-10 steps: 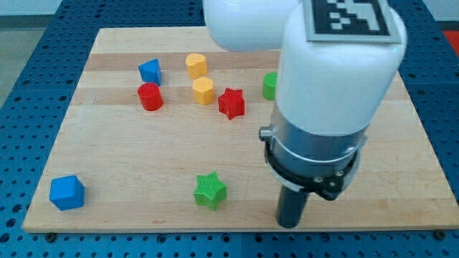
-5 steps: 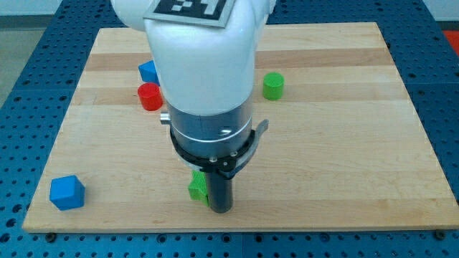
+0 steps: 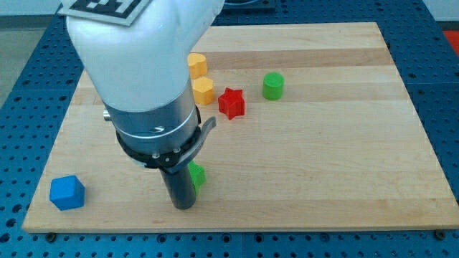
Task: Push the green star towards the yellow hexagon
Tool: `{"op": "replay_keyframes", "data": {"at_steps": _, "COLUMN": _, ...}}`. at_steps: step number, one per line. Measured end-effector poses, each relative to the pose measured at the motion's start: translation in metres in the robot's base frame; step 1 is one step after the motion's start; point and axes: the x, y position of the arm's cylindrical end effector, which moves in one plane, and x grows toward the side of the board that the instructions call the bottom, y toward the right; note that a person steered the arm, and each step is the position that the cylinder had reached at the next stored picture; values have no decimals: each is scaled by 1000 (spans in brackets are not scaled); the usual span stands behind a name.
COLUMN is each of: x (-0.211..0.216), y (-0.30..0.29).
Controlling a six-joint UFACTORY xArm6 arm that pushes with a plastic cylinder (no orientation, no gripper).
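Note:
The green star point(image 3: 197, 174) lies near the view's bottom, mostly hidden behind my rod; only its right part shows. My tip point(image 3: 183, 206) rests on the board just left of and below the star, touching it or nearly so. The yellow hexagon point(image 3: 204, 91) sits above the star, toward the view's top. The arm's white body covers the board's left middle.
A second yellow block point(image 3: 196, 64) lies above the hexagon. A red star point(image 3: 232, 103) sits just right of the hexagon, and a green cylinder point(image 3: 272, 85) further right. A blue cube point(image 3: 67, 192) lies at the bottom left. The wooden board's point(image 3: 344, 143) bottom edge is close below my tip.
My rod has swept from the right to the left along the board's bottom, passing the green star. The star has shifted slightly left and up. The yellow blocks and red star show again.

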Motion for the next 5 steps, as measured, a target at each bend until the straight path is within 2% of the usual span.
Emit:
{"op": "replay_keyframes", "data": {"at_steps": 3, "x": -40, "y": 0}}
{"op": "replay_keyframes", "data": {"at_steps": 5, "x": -46, "y": 15}}
